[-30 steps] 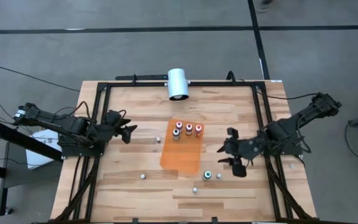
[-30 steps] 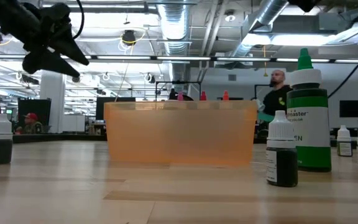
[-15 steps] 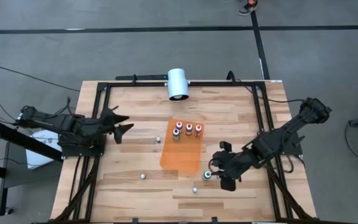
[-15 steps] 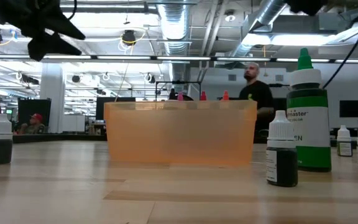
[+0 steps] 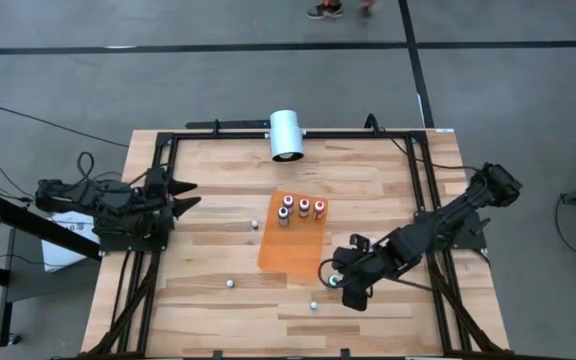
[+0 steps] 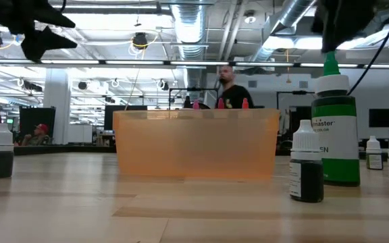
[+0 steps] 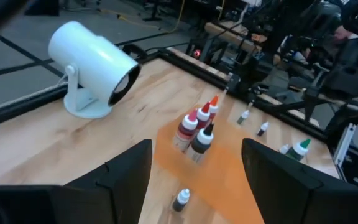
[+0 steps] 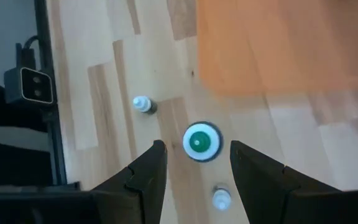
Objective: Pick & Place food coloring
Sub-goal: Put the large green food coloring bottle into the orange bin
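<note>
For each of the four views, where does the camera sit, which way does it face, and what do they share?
High: overhead, looking down; both arms, right gripper by the orange tray.
Low: tabletop level, facing the room; green bottle near.
Left wrist: over left gripper toward the white cylinder.
Right wrist: straight down, fingers flanking the green bottle.
Shared: that bottle.

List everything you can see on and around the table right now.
Orange tray: one, translucent orange, table centre.
Bottles in tray: at least three, red or pink tops, at its far end.
Green-topped bottle: one, on the table near the tray, under the right gripper.
Small loose bottles: at least three, white caps, scattered on the wood.
White cylinder: one, on a stand at the table's far edge.
People: at least three, one in a dark top, in the room behind.
Left gripper: open, empty, at the left edge.
Right gripper: open, above the green-topped bottle.
</note>
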`<move>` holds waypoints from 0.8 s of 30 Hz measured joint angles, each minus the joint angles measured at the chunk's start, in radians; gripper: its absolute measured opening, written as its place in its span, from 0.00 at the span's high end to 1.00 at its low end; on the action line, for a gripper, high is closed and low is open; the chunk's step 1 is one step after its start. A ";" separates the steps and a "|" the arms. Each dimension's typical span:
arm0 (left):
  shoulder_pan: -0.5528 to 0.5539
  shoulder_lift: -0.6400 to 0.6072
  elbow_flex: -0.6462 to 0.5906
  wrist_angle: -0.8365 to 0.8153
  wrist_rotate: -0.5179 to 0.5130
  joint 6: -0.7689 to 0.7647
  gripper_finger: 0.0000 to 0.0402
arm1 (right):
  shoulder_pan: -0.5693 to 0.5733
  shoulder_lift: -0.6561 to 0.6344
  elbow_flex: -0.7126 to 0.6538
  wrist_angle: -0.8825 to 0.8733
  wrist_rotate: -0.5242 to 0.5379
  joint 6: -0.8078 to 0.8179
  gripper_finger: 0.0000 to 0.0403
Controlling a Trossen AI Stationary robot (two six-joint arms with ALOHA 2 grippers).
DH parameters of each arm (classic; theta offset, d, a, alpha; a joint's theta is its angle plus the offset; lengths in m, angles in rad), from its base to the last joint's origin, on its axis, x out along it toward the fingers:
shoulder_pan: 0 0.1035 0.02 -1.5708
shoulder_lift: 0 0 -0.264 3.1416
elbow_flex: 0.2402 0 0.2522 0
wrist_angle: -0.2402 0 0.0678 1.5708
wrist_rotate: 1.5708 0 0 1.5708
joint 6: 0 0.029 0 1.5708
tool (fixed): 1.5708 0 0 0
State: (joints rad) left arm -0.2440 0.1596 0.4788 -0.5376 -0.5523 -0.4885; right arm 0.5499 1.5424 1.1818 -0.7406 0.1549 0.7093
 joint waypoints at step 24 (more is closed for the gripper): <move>-0.002 -0.082 -0.119 0.076 0.047 0.068 0.40 | -0.040 0.116 -0.009 0.025 -0.038 -0.002 0.59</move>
State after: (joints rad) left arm -0.2459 0.0780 0.3599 -0.4618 -0.5058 -0.4203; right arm 0.5097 1.6581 1.1728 -0.7154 0.1165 0.7074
